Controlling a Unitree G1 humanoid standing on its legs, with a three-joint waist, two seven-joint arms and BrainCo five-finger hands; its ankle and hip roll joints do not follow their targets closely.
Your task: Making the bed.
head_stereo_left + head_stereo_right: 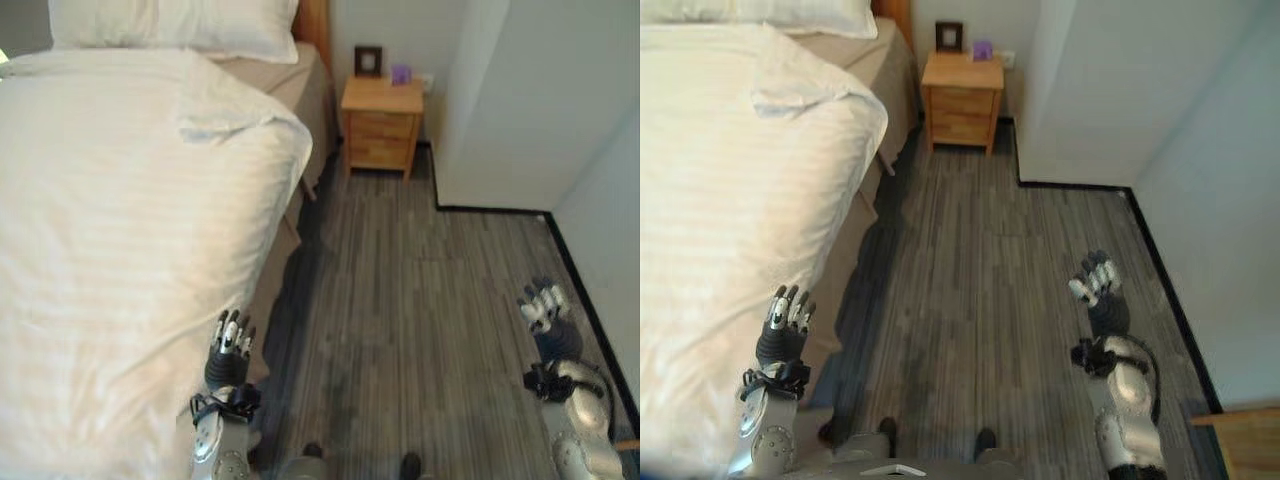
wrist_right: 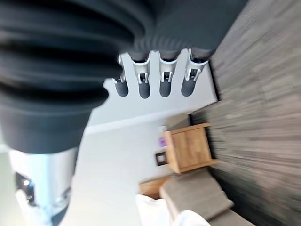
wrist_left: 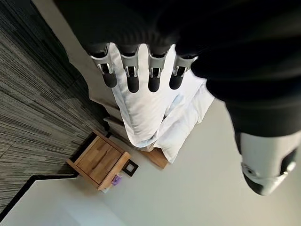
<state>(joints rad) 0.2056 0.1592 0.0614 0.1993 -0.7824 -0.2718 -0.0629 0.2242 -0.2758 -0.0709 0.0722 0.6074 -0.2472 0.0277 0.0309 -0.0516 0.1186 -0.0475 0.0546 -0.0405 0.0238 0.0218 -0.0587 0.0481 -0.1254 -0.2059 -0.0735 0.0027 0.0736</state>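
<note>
A white striped duvet (image 1: 120,230) covers the bed on the left, its top corner folded back near the head. A white pillow (image 1: 180,25) lies at the head, with bare beige sheet (image 1: 290,85) showing beside it. My left hand (image 1: 232,345) hovers at the bed's near side edge, fingers straight and holding nothing; the left wrist view shows its fingers (image 3: 133,75) with the duvet (image 3: 141,113) past them. My right hand (image 1: 545,310) is raised over the floor far from the bed, fingers (image 2: 143,80) relaxed and empty.
A wooden nightstand (image 1: 382,120) stands beside the bed's head, carrying a dark picture frame (image 1: 368,60) and a small purple object (image 1: 401,74). A white wall or wardrobe (image 1: 520,100) juts out on the right. Grey plank floor (image 1: 420,300) runs between the bed and the wall.
</note>
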